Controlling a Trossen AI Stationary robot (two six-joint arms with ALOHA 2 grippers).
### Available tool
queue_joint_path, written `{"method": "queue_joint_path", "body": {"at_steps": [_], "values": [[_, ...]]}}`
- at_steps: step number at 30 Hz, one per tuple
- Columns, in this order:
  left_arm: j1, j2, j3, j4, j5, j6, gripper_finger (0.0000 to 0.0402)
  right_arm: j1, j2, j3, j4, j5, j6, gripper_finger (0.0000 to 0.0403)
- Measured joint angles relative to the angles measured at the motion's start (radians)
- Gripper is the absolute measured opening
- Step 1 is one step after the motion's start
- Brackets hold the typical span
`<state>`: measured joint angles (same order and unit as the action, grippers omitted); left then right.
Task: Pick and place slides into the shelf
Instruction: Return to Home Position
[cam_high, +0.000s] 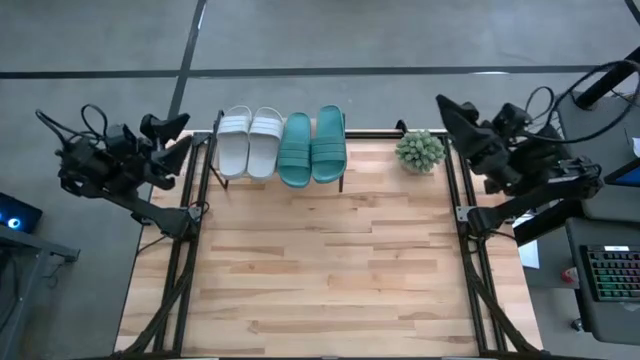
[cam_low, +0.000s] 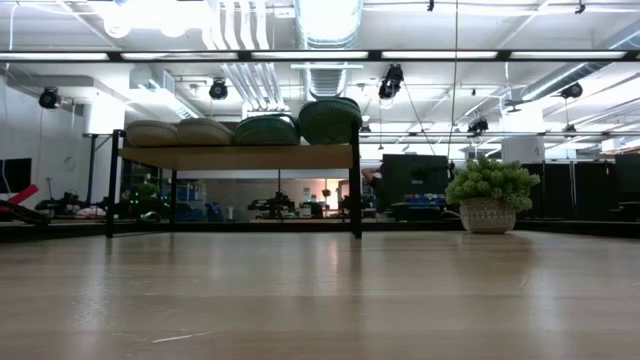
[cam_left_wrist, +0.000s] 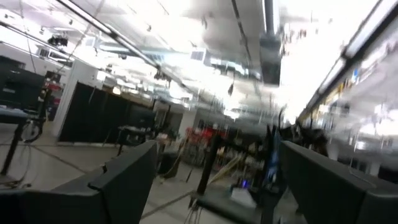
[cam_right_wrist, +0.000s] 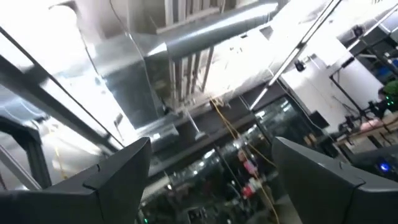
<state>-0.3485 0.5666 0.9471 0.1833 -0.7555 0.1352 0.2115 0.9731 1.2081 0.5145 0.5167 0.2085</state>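
All four slides lie on the shelf (cam_low: 240, 157), which stands at the table's far edge, upper centre-left in the high view. The two grey-white slides (cam_high: 235, 140) occupy the left part of the row and the two teal slides (cam_high: 328, 143) the right part; the four lie side by side, touching or nearly touching, long axes parallel. In the low view the row shows as four rounded profiles on the light plank, with the rightmost teal one highest. The wooden table (cam_high: 330, 270) in front of the shelf carries a potted plant (cam_high: 419, 150), placed just right of the shelf and apart from it. The left gripper (cam_high: 177, 137) hangs outside the table's left edge, level with the shelf, holding nothing; its wrist view shows the jaws wide apart with only the room between them. The right gripper (cam_high: 452, 115) hangs over the table's far right corner, just right of the plant, likewise holding nothing, jaws spread and aimed at the ceiling ducts.
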Motion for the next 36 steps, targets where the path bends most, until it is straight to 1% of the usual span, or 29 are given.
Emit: {"method": "queue_joint_path", "body": {"at_steps": [4, 9, 15, 19, 24, 29, 33, 36], "values": [[0.000, -0.058, -0.091, 0.124, 0.000, 0.001, 0.0322, 0.000, -0.076, -0.118, 0.078, 0.000, 0.000, 0.0324], [0.000, -0.100, -0.163, 0.182, -0.001, 0.001, 0.0322, 0.000, -0.180, -0.298, 0.232, 0.003, -0.003, 0.0320], [0.000, -0.102, -0.177, 0.199, 0.001, 0.001, 0.0322, 0.000, -0.283, -0.512, 0.472, 0.008, -0.029, 0.0307], [0.000, -0.106, -0.198, 0.200, -0.005, 0.002, 0.0322, 0.000, -0.352, -0.636, 0.591, 0.008, -0.041, 0.0301], [0.000, -0.148, -0.256, 0.222, -0.010, 0.001, 0.0322, 0.000, -0.420, -0.752, 0.703, 0.008, -0.061, 0.0299], [0.000, -0.207, -0.340, 0.331, -0.009, 0.015, 0.0322, 0.000, -0.475, -0.831, 0.794, 0.009, -0.094, 0.0297], [0.000, -0.274, -0.418, 0.332, -0.007, -0.001, 0.0322, 0.000, -0.504, -0.892, 0.877, 0.009, -0.124, 0.0298], [0.000, -0.325, -0.473, 0.333, 0.020, -0.041, 0.0322, 0.000, -0.515, -0.934, 0.948, 0.008, -0.140, 0.0298]]}}
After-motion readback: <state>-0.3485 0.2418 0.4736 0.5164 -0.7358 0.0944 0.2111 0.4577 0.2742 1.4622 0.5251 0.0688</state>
